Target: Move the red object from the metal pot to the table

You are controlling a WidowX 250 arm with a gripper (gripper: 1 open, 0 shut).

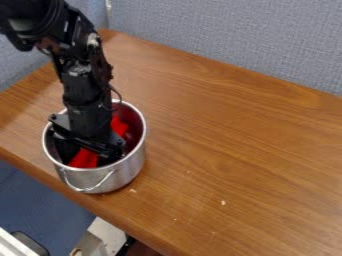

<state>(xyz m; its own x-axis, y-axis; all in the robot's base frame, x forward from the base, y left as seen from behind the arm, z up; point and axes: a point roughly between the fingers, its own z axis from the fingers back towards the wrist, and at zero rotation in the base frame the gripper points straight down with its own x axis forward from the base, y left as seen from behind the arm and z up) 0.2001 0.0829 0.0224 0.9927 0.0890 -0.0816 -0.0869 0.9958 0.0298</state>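
My fingers (86, 150) point straight down inside the metal pot (118, 172), spread wide, one either side of the red object (122, 127); whether either touches it I cannot tell, and nothing is gripped yet. The red object lies inside the pot, one end leaning toward the pot's far wall, the rest partly hidden behind my wrist. The pot stands near the surface's (227, 130) front-left corner, close to the front edge. To do this well, I judge I should centre the block between my fingers, close firmly on its long sides, then lift straight up, clear of the rim and wire handle (83, 186), before carrying it toward the bare middle of the surface.
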